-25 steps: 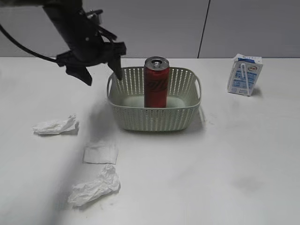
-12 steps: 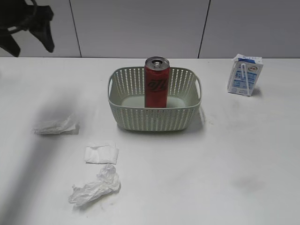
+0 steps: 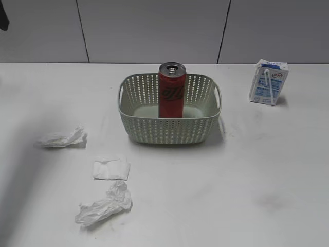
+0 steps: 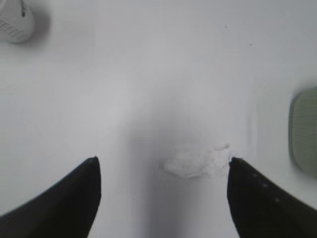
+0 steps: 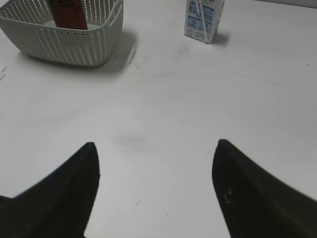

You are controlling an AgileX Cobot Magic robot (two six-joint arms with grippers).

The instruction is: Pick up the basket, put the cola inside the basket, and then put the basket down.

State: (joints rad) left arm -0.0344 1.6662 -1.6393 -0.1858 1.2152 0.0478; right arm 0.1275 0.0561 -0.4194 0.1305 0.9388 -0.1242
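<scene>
Left gripper [image 4: 163, 163] has left centre frame, jaws spread, empty; cola [image 3: 171, 90] upright in grounded basket [image 3: 169, 126]: we judge task complete.

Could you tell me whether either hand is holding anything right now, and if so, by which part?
Nothing is held. The left hand and right hand are both open and empty. The cola stands in the basket on the table, untouched.
</scene>
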